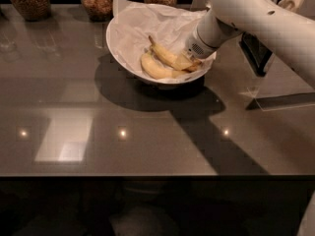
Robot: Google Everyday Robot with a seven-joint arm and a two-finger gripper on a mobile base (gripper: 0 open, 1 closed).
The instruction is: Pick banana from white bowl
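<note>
your tool: low inside the white bowl, grip state cannot be told. banana: just left of your tool, stem pointing away. curved banana: lower left.

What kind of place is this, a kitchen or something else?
Probably a kitchen or break-room counter: a glossy dark countertop, glass jars of grain along the back, and a white bowl of fruit. The gripper is down in the bowl at the banana.
</note>
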